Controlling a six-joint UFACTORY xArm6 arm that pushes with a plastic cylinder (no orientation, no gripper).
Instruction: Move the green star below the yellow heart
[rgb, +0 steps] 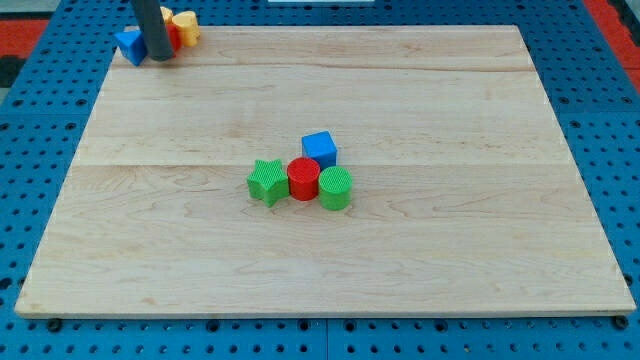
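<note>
Four blocks, mid-board: a tight cluster sits near the wooden board's centre, and the task's star is on its left end.
Green star: the ribbed green star-shaped block lies just left of centre, touching the red cylinder block on its right.
Neighbours: beyond the red cylinder comes the green cylinder block, pressed against it; the blue cube block sits just above that pair, toward the view's top.
My tip: the dark rod comes down at the board's top-left corner, its end well apart from the green star, far up and to the left.
Corner group: a blue block just left of my tip; a red block and a yellow block just right of it, their shapes partly hidden by the rod.
Jaws: none on this arm, just a plain rod, clamped on nothing.
Containers: none; everything rests flat on the board, over a blue pegboard.
</note>
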